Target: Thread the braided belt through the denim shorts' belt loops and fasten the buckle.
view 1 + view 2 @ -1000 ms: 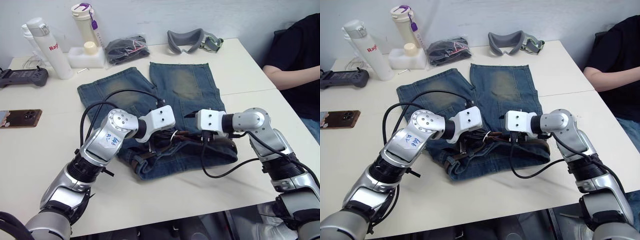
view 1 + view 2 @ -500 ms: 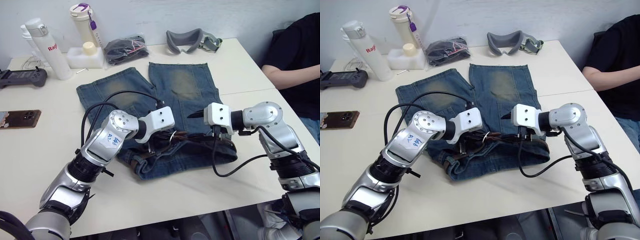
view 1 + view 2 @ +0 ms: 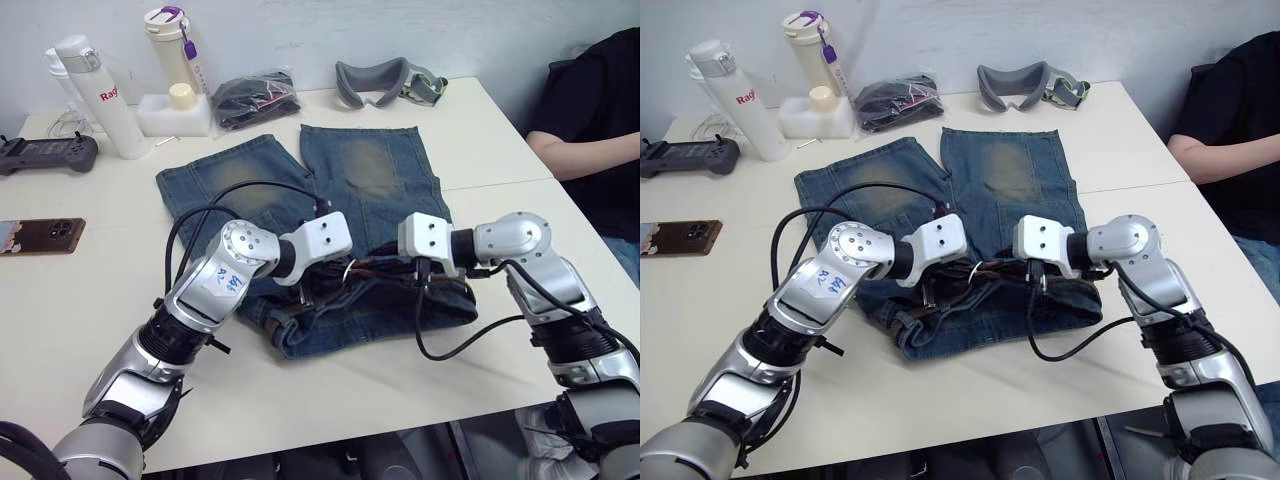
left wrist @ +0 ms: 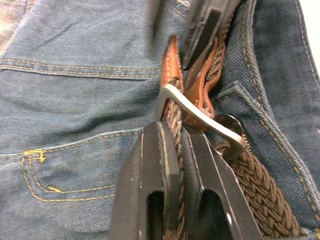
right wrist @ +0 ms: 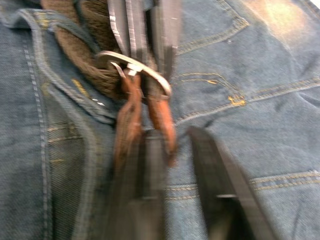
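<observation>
The denim shorts lie flat on the white table, legs pointing away and waistband toward me. The braided belt runs along the waistband and slips under a denim strip there. My left gripper is shut on the belt just behind the silver buckle. The belt's tan leather tip pokes through the buckle frame. From the opposite side my right gripper faces the buckle, its fingers apart and blurred, with the leather tip lying against one of them.
At the back of the table stand two white bottles, a black cloth bundle and grey goggles. A phone and a controller lie at the left. A person sits at the right.
My right gripper drew back to the right half a second ago and has since returned to the buckle. The left gripper has kept its hold in place.
</observation>
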